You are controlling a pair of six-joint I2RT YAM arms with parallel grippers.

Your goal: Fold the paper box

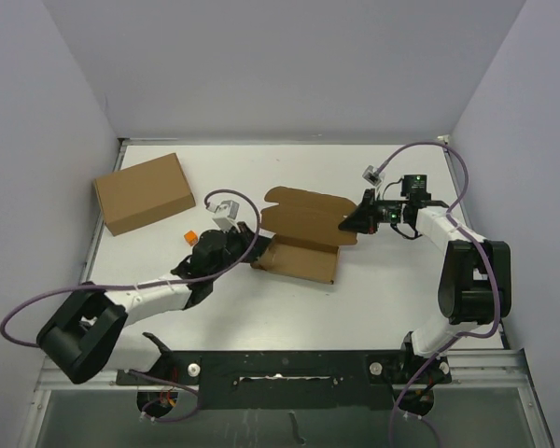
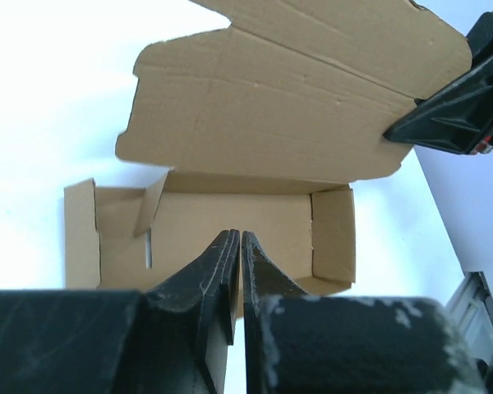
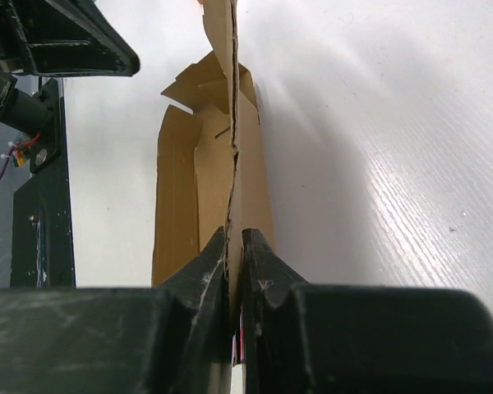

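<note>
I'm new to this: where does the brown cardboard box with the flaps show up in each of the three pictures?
Top external: the brown cardboard die-cut paper box lies at the centre.
Left wrist: it fills the middle, lid raised.
Right wrist: its lid runs edge-on up the centre.
Shared landmark: the black right gripper pinching the lid's edge.

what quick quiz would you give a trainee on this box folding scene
1. True or false: the right gripper is pinching the raised lid of the paper box.
2. Where on the table does the larger plain box sit? A) far left B) far right C) between the arm bases
3. Fill in: the tiny cube near the left arm is ___ in colour.
Key: 1 true; 2 A; 3 orange.
</note>
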